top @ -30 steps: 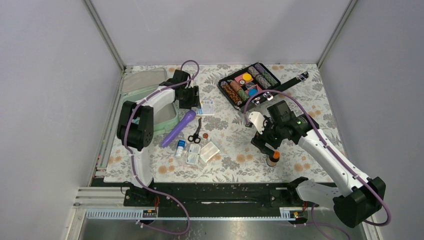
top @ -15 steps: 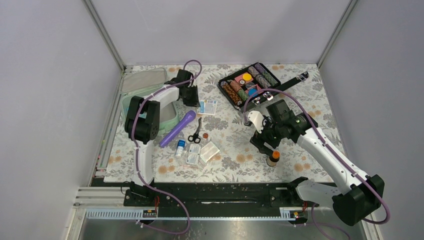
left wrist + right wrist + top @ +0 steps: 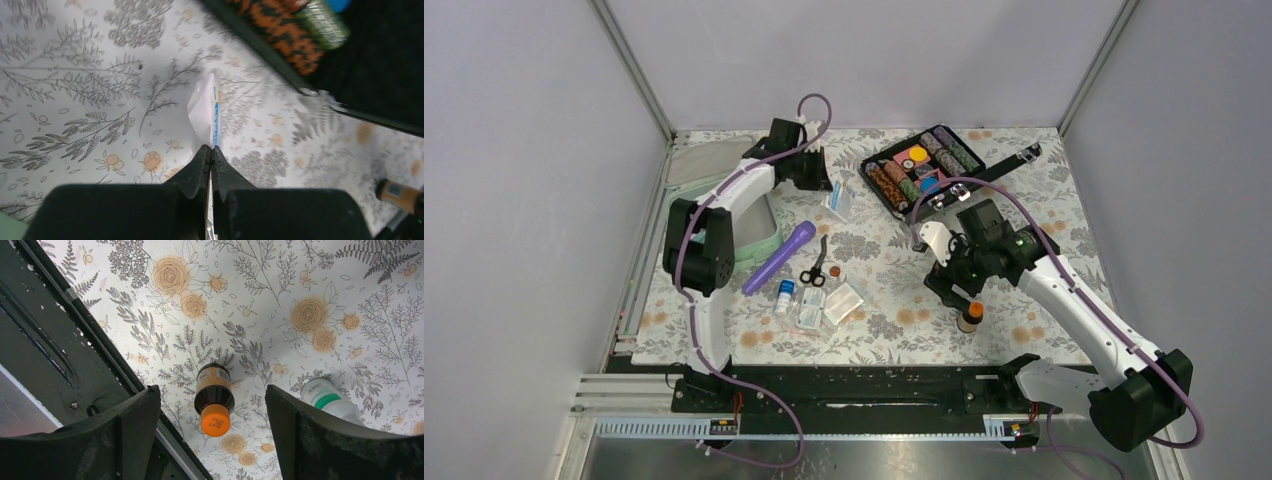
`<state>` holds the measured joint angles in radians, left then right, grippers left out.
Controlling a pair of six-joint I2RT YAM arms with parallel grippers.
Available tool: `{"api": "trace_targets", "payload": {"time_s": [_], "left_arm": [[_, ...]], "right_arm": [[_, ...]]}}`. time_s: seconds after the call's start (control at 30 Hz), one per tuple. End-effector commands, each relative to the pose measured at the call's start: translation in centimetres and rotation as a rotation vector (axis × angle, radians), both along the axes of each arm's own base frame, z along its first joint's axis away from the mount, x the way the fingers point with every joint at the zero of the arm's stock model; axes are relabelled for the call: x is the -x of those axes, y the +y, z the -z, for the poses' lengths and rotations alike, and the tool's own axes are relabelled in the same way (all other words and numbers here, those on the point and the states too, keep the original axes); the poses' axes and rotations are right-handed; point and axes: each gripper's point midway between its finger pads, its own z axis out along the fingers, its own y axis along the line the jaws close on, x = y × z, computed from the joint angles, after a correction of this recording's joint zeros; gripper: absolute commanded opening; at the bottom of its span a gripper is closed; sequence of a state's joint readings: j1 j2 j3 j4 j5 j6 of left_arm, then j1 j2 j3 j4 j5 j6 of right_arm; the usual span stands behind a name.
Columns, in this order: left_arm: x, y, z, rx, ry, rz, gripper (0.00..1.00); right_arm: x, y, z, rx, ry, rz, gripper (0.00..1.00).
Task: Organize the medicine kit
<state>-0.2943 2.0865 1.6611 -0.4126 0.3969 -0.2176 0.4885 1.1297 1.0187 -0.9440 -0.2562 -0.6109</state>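
left gripper (image 3: 210, 151) pinching white packet (image 3: 202, 107), right gripper (image 3: 213, 392) spread above bottle (image 3: 214, 396)

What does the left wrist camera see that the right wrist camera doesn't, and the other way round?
Only the left wrist view: the left gripper pinched shut on a thin white-and-blue packet, with the black case of patterned rolls beyond.
Only the right wrist view: the right gripper open, a clear look at a brown bottle with an orange cap between its fingers, and a white bottle nearby.
Both: the floral tablecloth. A blurred brown thing at the left wrist view's edge may be that same bottle.
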Motion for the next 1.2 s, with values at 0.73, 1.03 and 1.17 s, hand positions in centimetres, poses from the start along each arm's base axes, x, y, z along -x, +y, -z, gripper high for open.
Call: {"api": "trace_targets", "payload": {"time_s": [0.73, 1.03, 1.17], "left_arm": [[9.7, 20.1, -15.7, -0.784, -0.454, 0.43, 0.0], [3.3, 23.2, -8.5, -0.979, -0.32, 0.516, 0.0], [2.4, 23.7, -5.0, -1.054, -0.317, 0.579, 0.0]], "right_arm": [[-1.1, 2.2, -1.2, -0.087, 0.023, 0.001, 0.82], [-1.3, 2.2, -2.0, -0.101, -0.008, 0.008, 0.83], [-0.7, 1.9, -1.6, -0.102, -0.005, 0.014, 0.83]]}}
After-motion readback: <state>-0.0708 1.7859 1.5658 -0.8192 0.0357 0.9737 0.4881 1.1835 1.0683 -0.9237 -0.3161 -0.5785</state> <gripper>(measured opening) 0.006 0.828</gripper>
